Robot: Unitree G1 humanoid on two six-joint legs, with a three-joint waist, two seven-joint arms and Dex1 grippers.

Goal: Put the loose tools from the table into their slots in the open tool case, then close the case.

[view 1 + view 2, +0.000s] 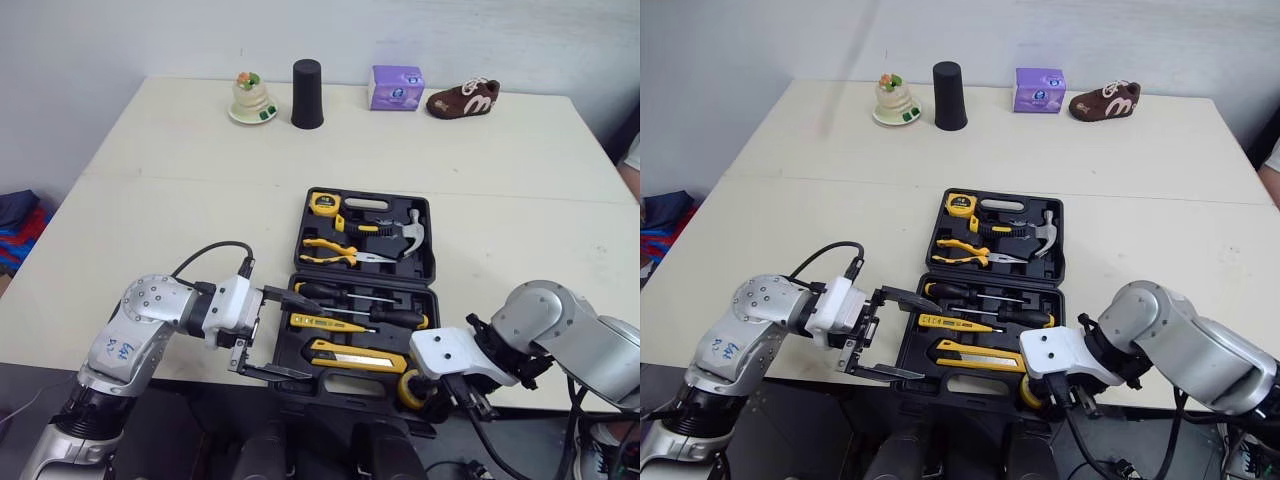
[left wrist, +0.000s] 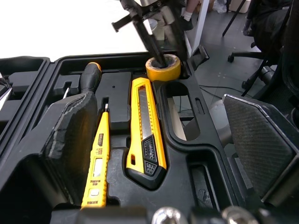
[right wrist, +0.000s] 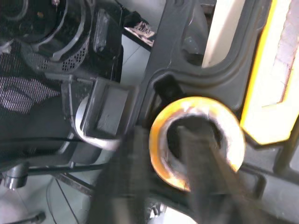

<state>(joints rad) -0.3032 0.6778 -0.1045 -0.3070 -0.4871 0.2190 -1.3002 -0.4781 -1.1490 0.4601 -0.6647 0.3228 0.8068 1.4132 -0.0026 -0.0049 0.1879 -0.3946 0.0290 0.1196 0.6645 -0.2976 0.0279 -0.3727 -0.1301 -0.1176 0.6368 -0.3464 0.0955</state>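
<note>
Two fingers of the right claw (image 1: 424,392) are opening at the wall of a yellow tape roll (image 2: 163,67), one finger being set inside its hole and the other outside. The roll is at the near right corner of the open tool case (image 1: 429,232). The left claw (image 1: 306,340) is held at the case's near left edge with its fingers spread wide apart, and nothing is gripped between them.

Just beside the roll a yellow utility knife (image 1: 352,357) is seated in its slot. Next to it a yellow tester pen (image 1: 325,323) is lodged, and beyond that two black-handled screwdrivers (image 1: 335,292) are laid. In the far half of the case yellow-handled pliers (image 1: 335,252), a hammer (image 1: 405,232) and a yellow tape measure (image 1: 323,203) are stowed.

The case is laid open near the front edge of the table (image 1: 180,180). Along the table's far edge, well apart from the case, a small ornament on a dish (image 1: 251,98), a black cup (image 1: 307,93), a purple box (image 1: 396,87) and a brown shoe (image 1: 463,100) are lined up
</note>
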